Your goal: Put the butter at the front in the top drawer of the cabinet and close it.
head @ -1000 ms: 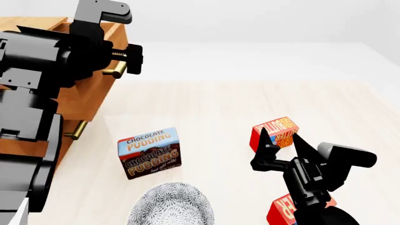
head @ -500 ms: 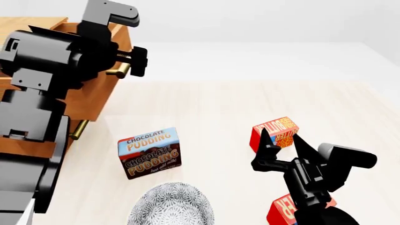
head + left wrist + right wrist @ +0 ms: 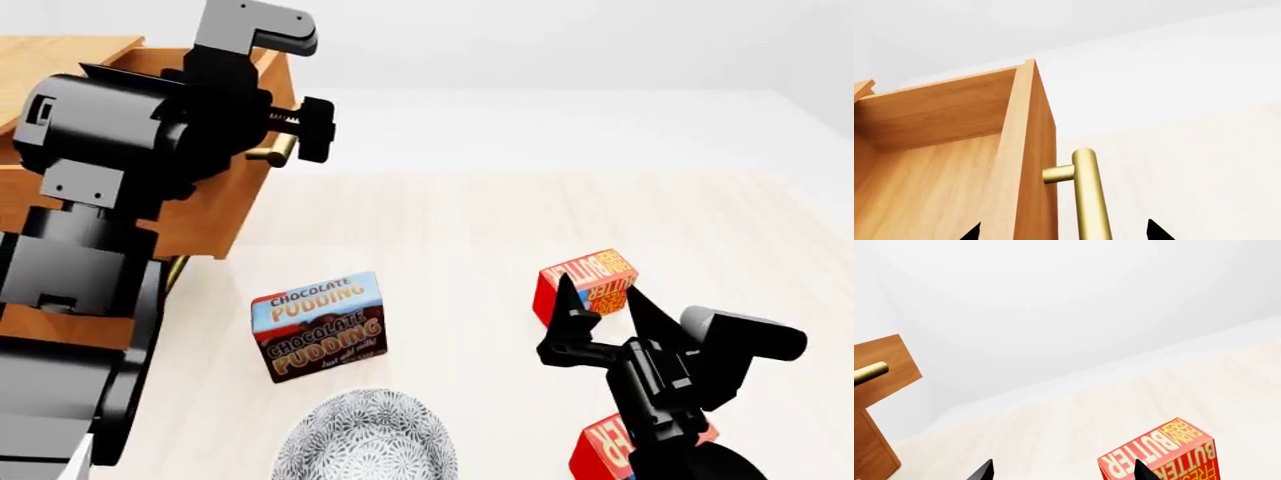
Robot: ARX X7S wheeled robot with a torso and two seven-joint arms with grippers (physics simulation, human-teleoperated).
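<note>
While the top drawer (image 3: 200,215) is standing pulled out of the cabinet (image 3: 54,300) at the far left corner of the floor (image 3: 467,230), the left gripper (image 3: 300,125) is hooked over the drawer's front, pulling it further open. In the left wrist view, two dark fingertips (image 3: 1155,231) are showing wide apart, with the brass bar handle (image 3: 1089,195) and the edge of the drawer front lying between them. The drawer interior is showing bare wood where visible.

The right gripper (image 3: 598,310) is positioned near the front right corner of the floor, its jaws spread wide and holding nothing. Its fingertips are pointing at the butter (image 3: 587,282), which is sitting on the floor just beyond them; whether the tips are touching the box cannot be told. In the right wrist view, this box is appearing tilted at the right fingertip, lettering facing the camera.

A second butter box (image 3: 607,445) is lying at the front edge of the floor, partly hidden behind the right arm. The Chocolate Pudding box (image 3: 320,325) is standing left of centre, well apart from the butter. A patterned grey bowl (image 3: 367,435) is sitting just in front of it, at the front edge.
</note>
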